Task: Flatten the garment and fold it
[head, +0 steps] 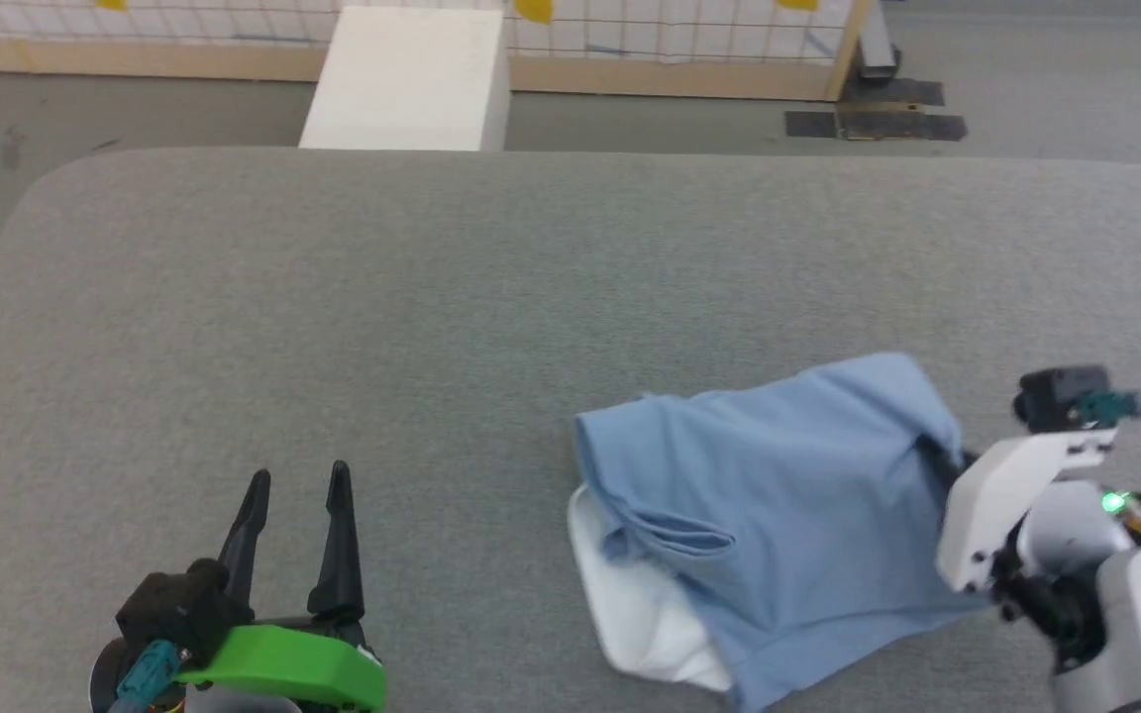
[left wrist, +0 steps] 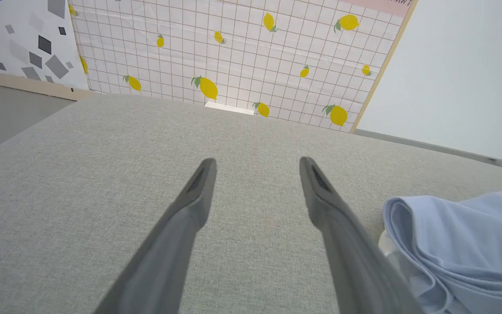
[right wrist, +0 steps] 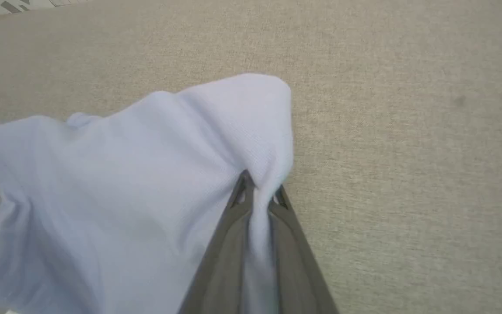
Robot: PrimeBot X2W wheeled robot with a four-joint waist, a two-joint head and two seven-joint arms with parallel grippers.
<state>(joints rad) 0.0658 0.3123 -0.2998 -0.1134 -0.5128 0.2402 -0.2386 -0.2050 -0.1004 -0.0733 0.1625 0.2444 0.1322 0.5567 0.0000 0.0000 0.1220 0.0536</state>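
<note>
A: Where's the shirt?
B: Bunched on the grey fabric tabletop, near edge, R of centre. Not flat: doubled over itself, white lining poking out at the near-L corner.
A: R gripper?
B: Nipped nearly closed on a pinch of the shirt's R-side edge. The cloth runs down btwn its two fingers in the wrist view and tents up from that pinch.
A: And the L gripper?
B: Spread wide, nothing in it, over bare tabletop, fingers pointing away from the robot. The shirt lies off to its R, near but apart. In its own wrist view the blue rolled edge sits low on the R, by the R finger.
A: What does the next move hang on?
B: My read: the heap's long axis runs approx L–R and the R end is held, so the free L end is what's wanted. The L arm is the nearer one. It'd need to go sideways to its R, w/ jaws turned toward that rolled edge.
A: Risk?
B: Catching 2 layers, or only the lining. Then the pull-apart prob won't open it flat.
</note>
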